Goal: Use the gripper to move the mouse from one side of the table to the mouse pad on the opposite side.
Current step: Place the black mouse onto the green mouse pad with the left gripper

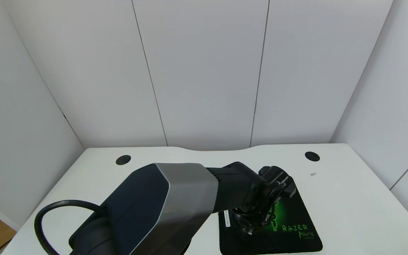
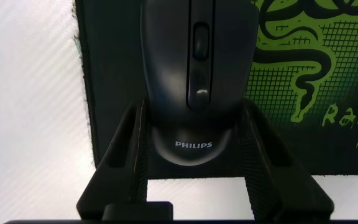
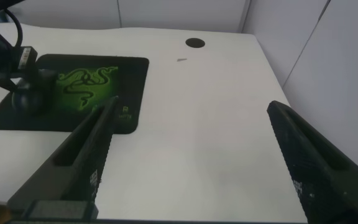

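The glossy black mouse (image 2: 194, 74) with "PHILIPS" lettering sits between the fingers of my left gripper (image 2: 193, 109), which is shut on its sides. The mouse is low over the black mouse pad (image 2: 291, 74), near one edge, beside the green snake logo. In the head view the left gripper (image 1: 251, 219) reaches across over the pad (image 1: 292, 230) on the table's right side and hides the mouse. My right gripper (image 3: 192, 106) is open and empty above the white table (image 3: 197, 143), to the right of the pad (image 3: 86, 87).
Two round black grommets (image 1: 123, 159) (image 1: 312, 156) sit near the table's curved rear edge. A small grey mark (image 1: 313, 174) lies to the right of the pad. White walls close in the back and sides. My thick left arm (image 1: 161, 205) spans the table's front middle.
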Tool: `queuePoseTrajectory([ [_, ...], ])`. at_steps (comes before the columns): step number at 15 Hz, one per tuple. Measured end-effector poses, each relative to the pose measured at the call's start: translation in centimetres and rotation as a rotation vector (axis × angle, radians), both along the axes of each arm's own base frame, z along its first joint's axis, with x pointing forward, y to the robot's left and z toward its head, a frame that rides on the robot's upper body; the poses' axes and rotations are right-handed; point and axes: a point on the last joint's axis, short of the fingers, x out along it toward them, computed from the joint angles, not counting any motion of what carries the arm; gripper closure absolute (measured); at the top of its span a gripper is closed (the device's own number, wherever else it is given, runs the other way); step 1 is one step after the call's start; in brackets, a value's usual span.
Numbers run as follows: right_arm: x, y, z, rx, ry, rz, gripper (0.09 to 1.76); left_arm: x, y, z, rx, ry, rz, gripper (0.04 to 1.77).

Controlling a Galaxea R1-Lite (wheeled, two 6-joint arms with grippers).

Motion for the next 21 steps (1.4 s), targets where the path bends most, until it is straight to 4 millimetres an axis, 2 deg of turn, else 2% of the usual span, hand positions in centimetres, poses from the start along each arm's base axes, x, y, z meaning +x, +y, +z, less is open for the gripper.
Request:
queuePoseTrajectory([
  [5,0.0,0.0,0.0,0.000,0.000,0.000,0.14,0.3,-0.4,-1.2,0.001,-0.003,-0.001,0.92],
  [14,0.0,0.0,0.0,0.000,0.000,0.000,0.14,0.3,-0.3,-1.3,0.020,-0.022,0.006,0.92],
  [18,0.0,0.0,0.0,0.000,0.000,0.000,0.14,0.3,-0.3,-1.1,0.028,-0.034,0.008,0.61],
  [21,0.0,0.0,0.0,0.000,0.000,0.000,0.14,0.2,-0.3,-1.1,0.029,-0.035,0.006,0.44],
])
